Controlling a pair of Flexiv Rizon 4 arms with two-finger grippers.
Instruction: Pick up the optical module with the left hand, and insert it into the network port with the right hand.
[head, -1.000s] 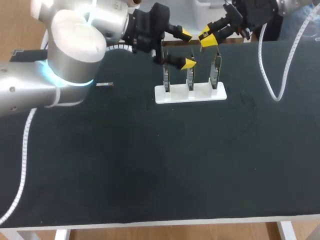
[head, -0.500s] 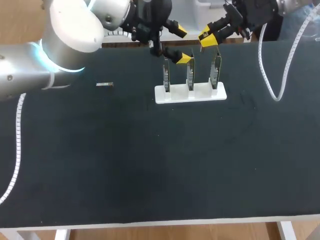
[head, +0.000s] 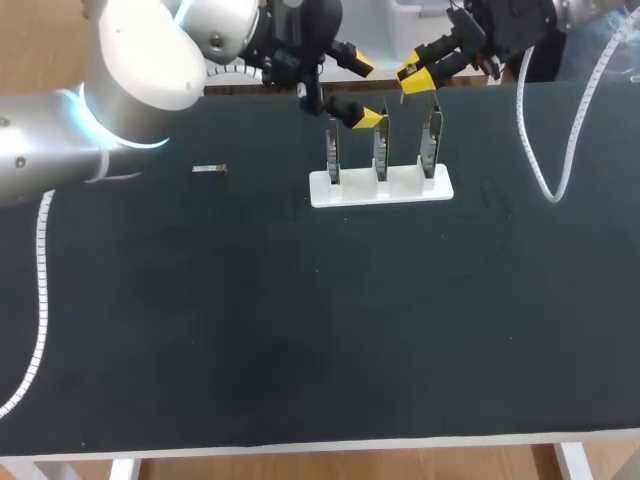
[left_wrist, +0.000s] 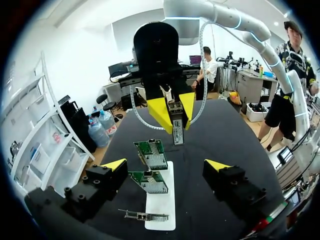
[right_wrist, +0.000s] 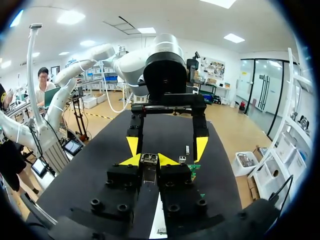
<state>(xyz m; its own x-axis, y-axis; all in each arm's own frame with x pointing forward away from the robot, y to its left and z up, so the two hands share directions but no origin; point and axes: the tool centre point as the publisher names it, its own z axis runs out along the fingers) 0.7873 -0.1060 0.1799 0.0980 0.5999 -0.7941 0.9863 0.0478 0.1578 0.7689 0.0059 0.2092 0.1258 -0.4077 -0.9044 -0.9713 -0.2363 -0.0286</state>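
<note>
My right gripper (head: 415, 78) hangs over the table's far edge, shut on a small metal optical module (left_wrist: 176, 131). In the right wrist view the module (right_wrist: 149, 170) sits clamped between the gripper's yellow tips (right_wrist: 149, 160). My left gripper (head: 365, 93) stands open and empty facing it, its fingers spread above the left and middle boards. Three upright green network boards (head: 380, 150) stand in a white base (head: 380, 187). In the left wrist view they lie beneath the left gripper (left_wrist: 166, 165), with the right gripper (left_wrist: 175, 117) just ahead.
A second small metal module (head: 208, 169) lies flat on the black table, left of the white base. A white cable (head: 545, 170) from my right arm loops down over the table's far right. The near half of the table (head: 320, 340) is bare black surface.
My left arm has shifted slightly, keeping its open gripper above the boards. The right gripper has stayed still with the module in it.
</note>
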